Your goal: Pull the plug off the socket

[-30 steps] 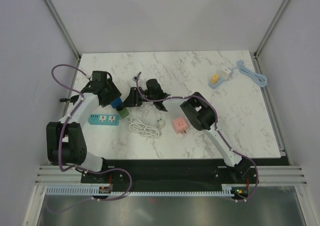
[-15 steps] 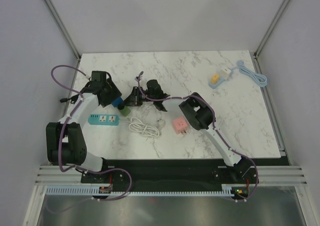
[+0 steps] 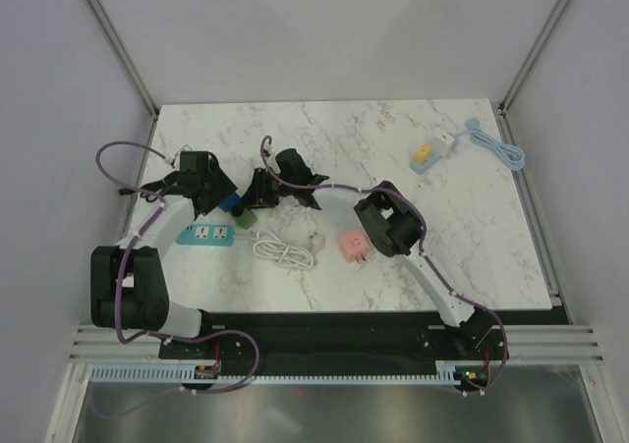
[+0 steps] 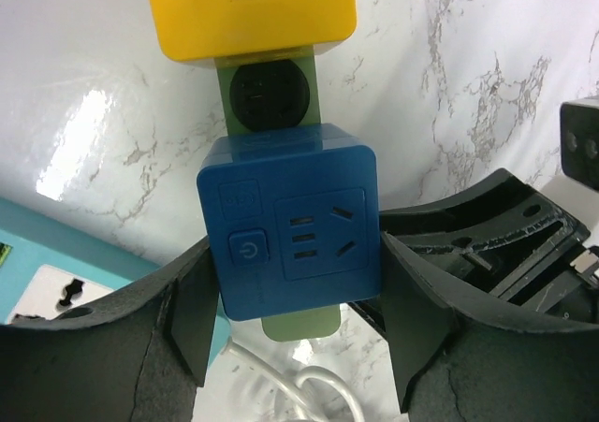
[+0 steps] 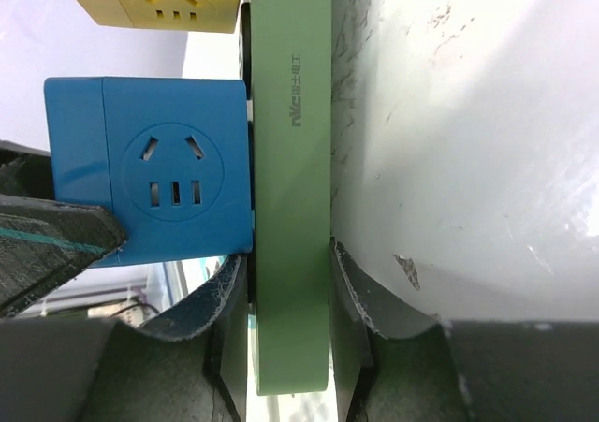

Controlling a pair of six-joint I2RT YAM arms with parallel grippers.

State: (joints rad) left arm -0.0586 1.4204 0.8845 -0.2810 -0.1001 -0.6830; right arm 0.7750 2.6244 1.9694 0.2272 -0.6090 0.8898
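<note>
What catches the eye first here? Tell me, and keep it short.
A blue socket cube is clamped in the left gripper. It is seated on a green power strip, which the right gripper pinches near its end. A yellow cube sits on the same strip just beyond.

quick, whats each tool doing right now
left tool: closed on blue cube
right tool: closed on green strip
</note>
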